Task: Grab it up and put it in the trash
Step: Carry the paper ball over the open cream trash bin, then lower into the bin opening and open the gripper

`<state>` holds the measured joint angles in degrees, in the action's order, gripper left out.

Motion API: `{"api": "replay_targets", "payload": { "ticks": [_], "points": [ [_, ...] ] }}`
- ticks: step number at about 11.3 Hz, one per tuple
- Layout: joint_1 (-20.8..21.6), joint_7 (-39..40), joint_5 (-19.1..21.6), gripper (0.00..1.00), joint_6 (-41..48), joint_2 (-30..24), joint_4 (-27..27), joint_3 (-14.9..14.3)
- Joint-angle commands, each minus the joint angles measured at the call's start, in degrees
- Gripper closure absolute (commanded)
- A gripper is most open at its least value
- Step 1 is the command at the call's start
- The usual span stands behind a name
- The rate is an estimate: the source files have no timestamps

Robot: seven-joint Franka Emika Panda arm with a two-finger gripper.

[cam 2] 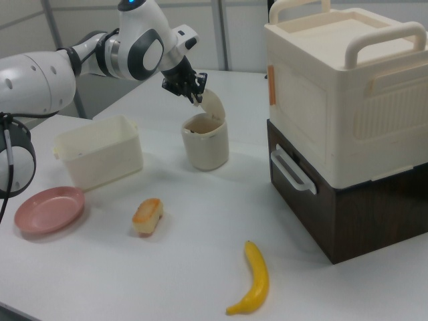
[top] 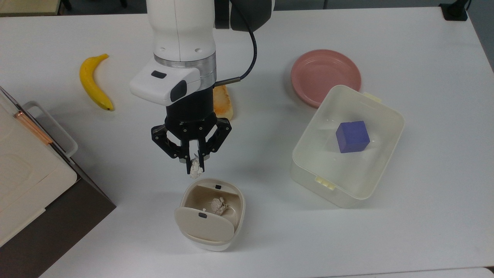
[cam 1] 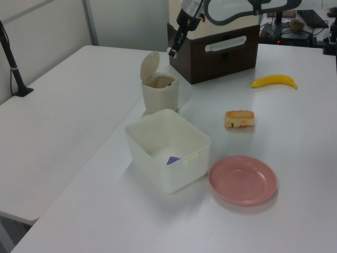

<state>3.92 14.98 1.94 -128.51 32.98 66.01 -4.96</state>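
My gripper hangs above the table, shut on the tiny off-white paper wad, which sticks out below the fingertips. The trash, a small cream rounded bin, stands just below it in the top view with its flap lid swung open. A slightly bigger paper wad lies inside the bin. In the left view the gripper is above and just right of the bin. In the right view the gripper hovers beside the raised lid over the bin.
A bread roll lies behind the arm, a banana at the top view's left. A pink plate and a cream tub holding a purple cube stand on the top view's right. Stacked boxes fill its lower left.
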Motion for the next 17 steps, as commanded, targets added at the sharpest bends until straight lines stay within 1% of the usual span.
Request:
{"api": "replay_targets", "payload": {
  "ticks": [1,3,4,7,9,11,17],
  "points": [
    [0.91,-2.04,-0.27,1.00,-1.13,0.59,-0.97,-0.67],
    [0.91,-5.56,-0.18,1.00,-1.74,0.68,-0.97,-0.49],
    [0.91,-5.92,-0.18,1.00,-2.79,0.68,-0.79,-0.41],
    [1.00,-6.02,-0.27,1.00,-3.41,2.61,-0.88,-0.67],
    [1.00,-6.02,-0.36,1.00,-6.48,4.10,-0.79,-0.76],
    [0.91,-5.93,-0.36,1.00,-6.75,5.24,-0.88,-0.76],
    [0.91,-5.93,-0.45,1.00,-6.93,6.57,-0.88,-0.76]
  ]
}}
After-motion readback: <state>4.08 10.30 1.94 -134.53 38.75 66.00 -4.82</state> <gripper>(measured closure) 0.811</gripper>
